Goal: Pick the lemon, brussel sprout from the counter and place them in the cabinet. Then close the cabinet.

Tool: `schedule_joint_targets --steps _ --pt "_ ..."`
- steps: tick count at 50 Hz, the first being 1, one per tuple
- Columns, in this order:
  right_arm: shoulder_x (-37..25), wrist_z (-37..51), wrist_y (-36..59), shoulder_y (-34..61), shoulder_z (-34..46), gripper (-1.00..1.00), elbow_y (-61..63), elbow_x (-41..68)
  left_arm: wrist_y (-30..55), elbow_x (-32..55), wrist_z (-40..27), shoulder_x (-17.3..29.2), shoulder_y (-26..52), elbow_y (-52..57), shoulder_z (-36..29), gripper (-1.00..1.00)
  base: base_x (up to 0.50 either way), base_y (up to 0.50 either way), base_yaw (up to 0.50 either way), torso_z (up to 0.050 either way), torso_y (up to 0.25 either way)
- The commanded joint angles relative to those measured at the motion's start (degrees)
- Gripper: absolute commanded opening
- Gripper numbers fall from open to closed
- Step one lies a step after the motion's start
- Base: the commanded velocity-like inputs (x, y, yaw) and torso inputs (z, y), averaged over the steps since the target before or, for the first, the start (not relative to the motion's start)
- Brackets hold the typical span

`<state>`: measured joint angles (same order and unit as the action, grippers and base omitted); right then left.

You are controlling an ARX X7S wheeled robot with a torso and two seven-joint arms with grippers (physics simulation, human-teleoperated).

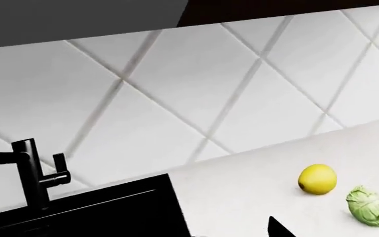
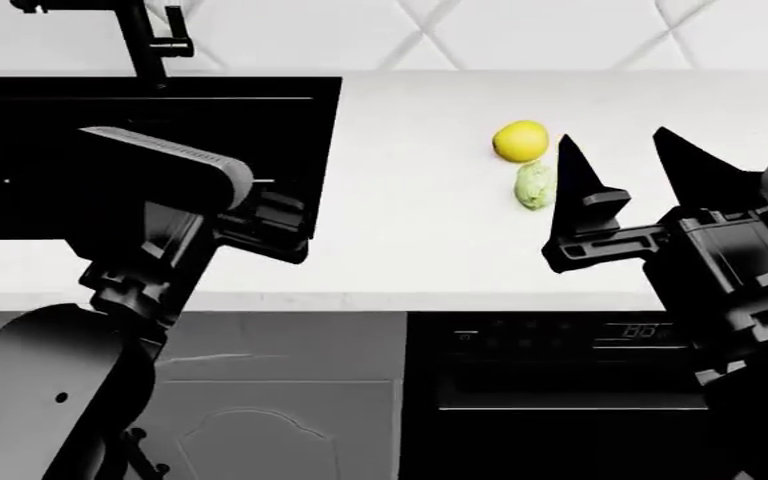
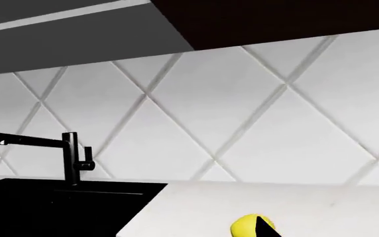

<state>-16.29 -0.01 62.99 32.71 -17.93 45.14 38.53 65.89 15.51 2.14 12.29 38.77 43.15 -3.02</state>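
The yellow lemon (image 2: 520, 140) lies on the white counter (image 2: 411, 230) right of the sink, and the pale-green brussel sprout (image 2: 535, 186) sits just in front of it, nearly touching. My right gripper (image 2: 628, 172) hovers open well short of the sprout, holding nothing. The right wrist view shows the lemon (image 3: 247, 227) partly behind one fingertip (image 3: 263, 228). My left gripper (image 2: 281, 226) hangs at the sink's right edge, empty; one fingertip (image 1: 279, 230) shows well off centre. The left wrist view shows the lemon (image 1: 317, 178) and the sprout (image 1: 368, 206). A cabinet door is in view below the counter, left of the oven.
A large black sink (image 2: 77, 150) fills the counter's left part, with a black faucet (image 2: 141, 40) behind it. A white diamond-tiled wall (image 3: 242, 108) backs the counter, with dark and grey panels (image 3: 275, 19) above. A dark oven front (image 2: 558, 370) sits below the counter edge.
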Motion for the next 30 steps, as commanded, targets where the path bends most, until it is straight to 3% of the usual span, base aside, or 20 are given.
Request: schedule_joint_targets --steps 1,8,21,30 --pt "-0.35 0.28 1.85 2.07 0.58 1.0 -0.46 1.73 -6.3 -0.53 1.24 1.58 -0.49 0.27 -1.98 1.0 0.27 -0.43 0.0 0.0 0.0" --pt "-0.63 0.05 1.15 1.25 0.19 1.0 -0.17 2.02 -10.61 -0.88 2.45 3.43 -3.56 2.07 -3.26 1.0 0.27 -0.42 0.0 0.043 0.0" --pt "-2.7 -0.11 3.68 2.05 -0.43 1.0 1.95 4.83 -10.16 0.65 4.18 4.98 -3.05 1.86 -2.98 1.0 0.31 -0.38 0.0 0.05 0.0" --pt "-3.95 0.11 4.02 2.33 -0.72 1.0 2.79 5.41 -9.56 1.16 4.76 5.82 -1.85 0.71 -2.79 1.0 0.16 -0.05 0.0 0.05 0.0"
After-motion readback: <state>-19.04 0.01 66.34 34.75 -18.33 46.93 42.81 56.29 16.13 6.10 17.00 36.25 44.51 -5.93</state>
